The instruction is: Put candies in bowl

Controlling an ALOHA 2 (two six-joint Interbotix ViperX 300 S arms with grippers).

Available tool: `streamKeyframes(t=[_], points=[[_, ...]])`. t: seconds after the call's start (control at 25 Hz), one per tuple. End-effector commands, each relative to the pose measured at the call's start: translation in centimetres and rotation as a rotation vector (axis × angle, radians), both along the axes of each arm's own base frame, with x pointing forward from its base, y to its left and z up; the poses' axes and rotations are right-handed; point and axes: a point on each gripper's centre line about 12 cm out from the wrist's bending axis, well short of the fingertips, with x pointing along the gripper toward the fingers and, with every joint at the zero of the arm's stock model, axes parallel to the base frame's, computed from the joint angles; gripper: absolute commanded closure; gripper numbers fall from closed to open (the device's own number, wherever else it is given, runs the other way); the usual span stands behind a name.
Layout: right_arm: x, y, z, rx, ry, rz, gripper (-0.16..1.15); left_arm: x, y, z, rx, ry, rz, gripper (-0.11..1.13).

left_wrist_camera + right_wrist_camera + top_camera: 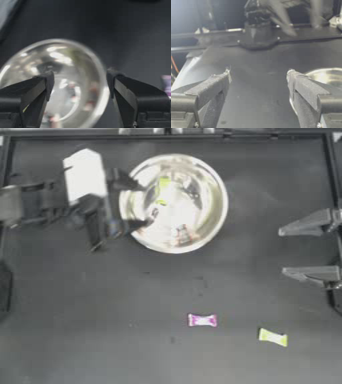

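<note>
The large round silver metal bowl (173,203) gleams mirror-glossy on the dark matt surface (133,328), beside crinkly shiny-wrapped candies (202,320)

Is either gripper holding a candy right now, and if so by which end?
Nothing is held. The left gripper is open at the bowl rim; the right gripper is open and empty at the table's right side.

The top view looks straight down on the dark tabletop (167,288). The right wrist view looks low across it, the left steeply down, both sharing the large round shiny silver metal bowl (174,203), close in the left wrist view.
</note>
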Motion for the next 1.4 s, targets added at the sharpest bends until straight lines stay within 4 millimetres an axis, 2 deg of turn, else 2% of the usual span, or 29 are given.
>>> streamKeyframes(t=[0.04, 0.2, 0.44, 0.76, 1.12, 1.28, 1.4], points=[[0.2, 0.0, 0.3, -0.002, -0.008, -0.003, 0.00, -2.8, -3.0, 3.3, -0.018, -0.122, -0.062, 0.09], [0.2, -0.1, 0.3, 0.000, -0.003, -0.006, 0.00, -5.3, -5.5, 3.3, -0.071, -0.166, -0.121, 0.09], [0.3, -0.1, 0.4, 0.005, 0.024, 0.004, 0.00, -8.5, -7.6, 1.9, -0.094, -0.191, -0.188, 0.09], [0.2, -0.1, 0.9, 0.045, 0.150, 0.032, 0.00, -12.4, -8.1, 0.4, -0.098, -0.258, -0.208, 0.09], [-1.0, 0.3, 1.9, 0.149, 0.426, 0.085, 0.01, -13.9, -8.1, -0.1, -0.115, -0.294, -0.203, 0.09], [-2.0, 0.1, 2.1, 0.189, 0.566, 0.033, 0.01, -14.3, -8.0, -0.2, -0.115, -0.299, -0.198, 0.09], [-2.4, 0.8, 2.4, 0.188, 0.624, 0.028, 0.01, -14.7, -7.9, -0.4, -0.117, -0.306, -0.187, 0.09]])
